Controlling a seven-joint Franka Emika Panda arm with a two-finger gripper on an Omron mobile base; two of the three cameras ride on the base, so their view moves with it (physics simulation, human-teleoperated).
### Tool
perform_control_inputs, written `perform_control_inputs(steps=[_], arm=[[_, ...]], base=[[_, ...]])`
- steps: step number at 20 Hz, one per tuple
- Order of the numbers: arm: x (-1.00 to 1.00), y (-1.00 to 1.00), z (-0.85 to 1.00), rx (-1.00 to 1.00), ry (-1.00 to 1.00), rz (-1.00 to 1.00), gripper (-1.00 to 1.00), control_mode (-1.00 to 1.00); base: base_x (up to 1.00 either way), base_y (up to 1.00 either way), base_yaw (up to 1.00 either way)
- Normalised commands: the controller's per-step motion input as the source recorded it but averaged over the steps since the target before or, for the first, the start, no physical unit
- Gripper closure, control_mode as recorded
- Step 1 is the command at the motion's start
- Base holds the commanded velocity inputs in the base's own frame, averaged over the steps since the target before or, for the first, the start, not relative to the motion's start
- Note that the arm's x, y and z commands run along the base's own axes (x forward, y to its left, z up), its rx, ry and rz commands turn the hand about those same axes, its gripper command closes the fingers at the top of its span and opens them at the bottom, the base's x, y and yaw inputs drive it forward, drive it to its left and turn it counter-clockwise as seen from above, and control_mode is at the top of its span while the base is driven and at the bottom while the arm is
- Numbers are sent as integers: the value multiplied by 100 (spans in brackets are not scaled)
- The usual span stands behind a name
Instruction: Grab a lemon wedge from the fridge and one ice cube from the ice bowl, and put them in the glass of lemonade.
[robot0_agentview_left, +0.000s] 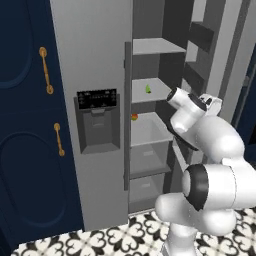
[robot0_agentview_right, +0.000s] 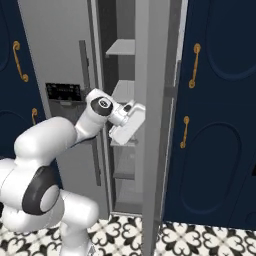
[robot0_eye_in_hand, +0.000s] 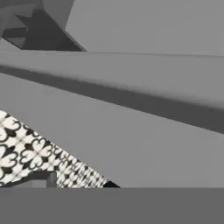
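Note:
The fridge stands with its right door swung open and its shelves bare to view. A tiny yellow-green lemon wedge lies on the second shelf from the top. My hand hovers at the opening, about level with that shelf and to the right of the wedge, apart from it. In the hand view my gripper's fingers cannot be seen; the view looks across grey fridge panels towards the patterned floor. The ice bowl and the glass of lemonade are out of view.
A small red-and-green fruit sits on the shelf below the wedge. Navy cabinets with brass handles flank the fridge on the left, and more stand on the right. The open door's bins crowd the right side of the opening.

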Motion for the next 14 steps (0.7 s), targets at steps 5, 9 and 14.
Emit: perform_control_inputs(steps=[5,9,14], arm=[[-62,-88,-6,18,-9,-10,-100,-100],[-76,3,24,3,-36,2,-100,-100],[-38,96,14,0,-64,0,-100,-100]], base=[[0,0,0],[0,0,0],[0,0,0]])
